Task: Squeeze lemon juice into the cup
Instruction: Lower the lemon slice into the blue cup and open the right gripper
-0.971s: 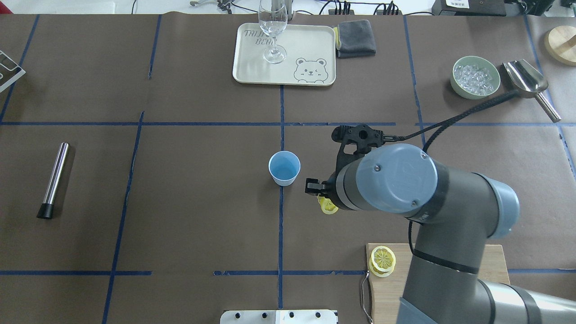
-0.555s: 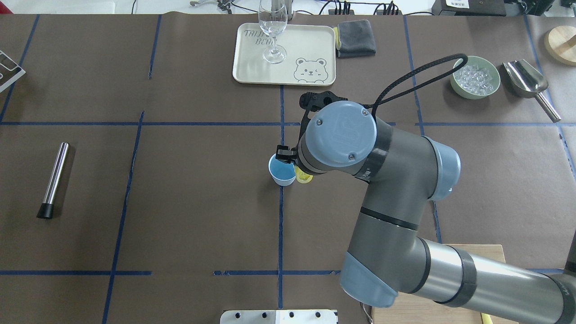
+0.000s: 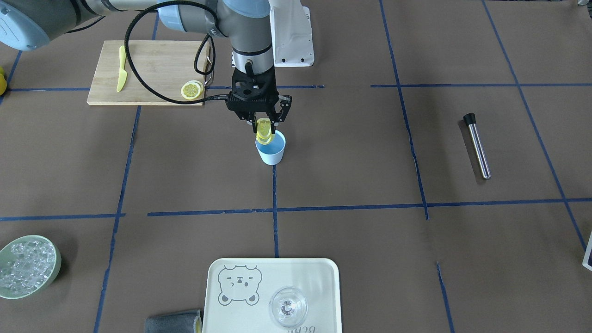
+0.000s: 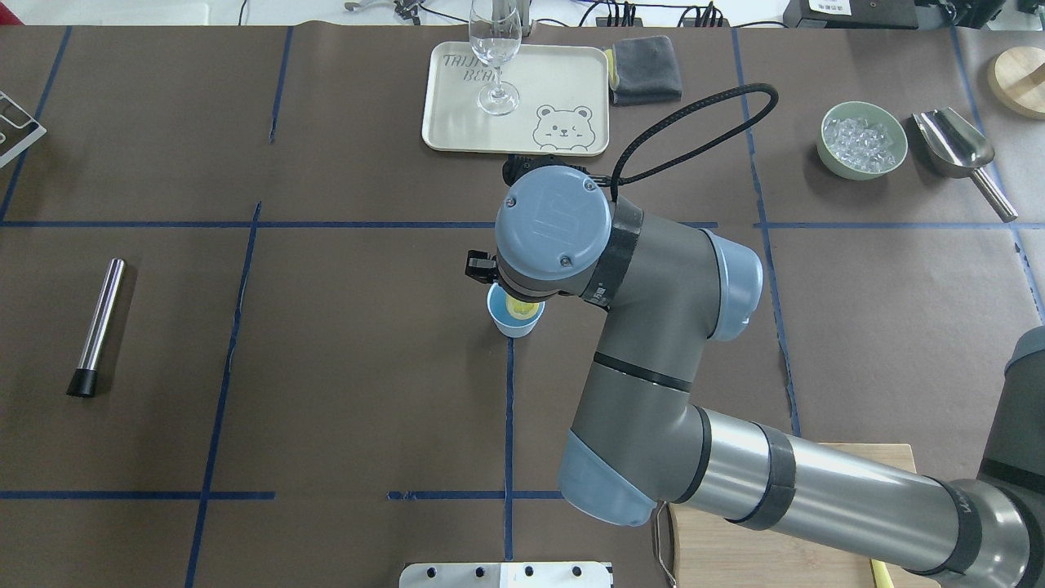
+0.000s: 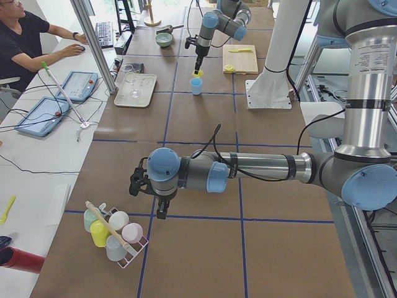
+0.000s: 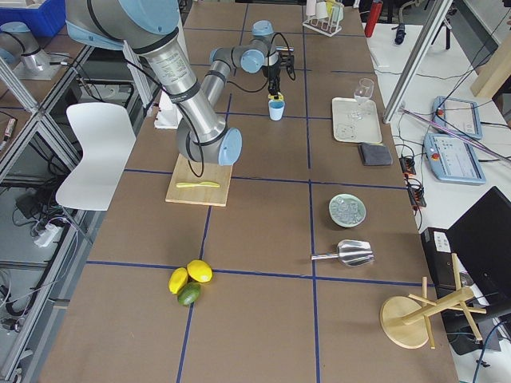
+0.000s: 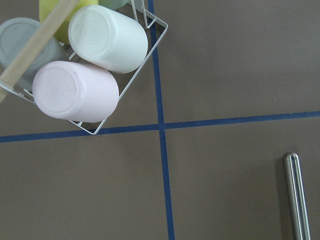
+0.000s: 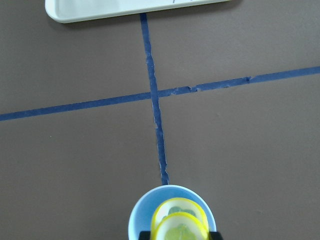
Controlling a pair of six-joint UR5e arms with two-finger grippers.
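My right gripper (image 3: 264, 127) is shut on a lemon slice (image 3: 263, 134) and holds it on edge just over the mouth of the light-blue cup (image 3: 272, 155) at the table's middle. In the overhead view the wrist hides the fingers; the lemon slice (image 4: 522, 308) shows inside the rim of the cup (image 4: 513, 327). The right wrist view shows the yellow-rimmed lemon slice (image 8: 179, 226) above the cup (image 8: 137, 216). My left gripper (image 5: 162, 210) hangs over the table's far left end; I cannot tell if it is open.
A wooden board (image 3: 152, 60) near the robot carries another lemon slice (image 3: 191, 89) and a yellow knife (image 3: 121, 69). A tray (image 3: 319, 277) with a glass (image 3: 287, 306), a bowl of ice (image 3: 27, 266), a steel tube (image 3: 477, 147) and a cup rack (image 7: 90, 65) stand around.
My right arm has carried the lemon slice left and away from the robot, from the table right of the cup to over the cup's mouth.
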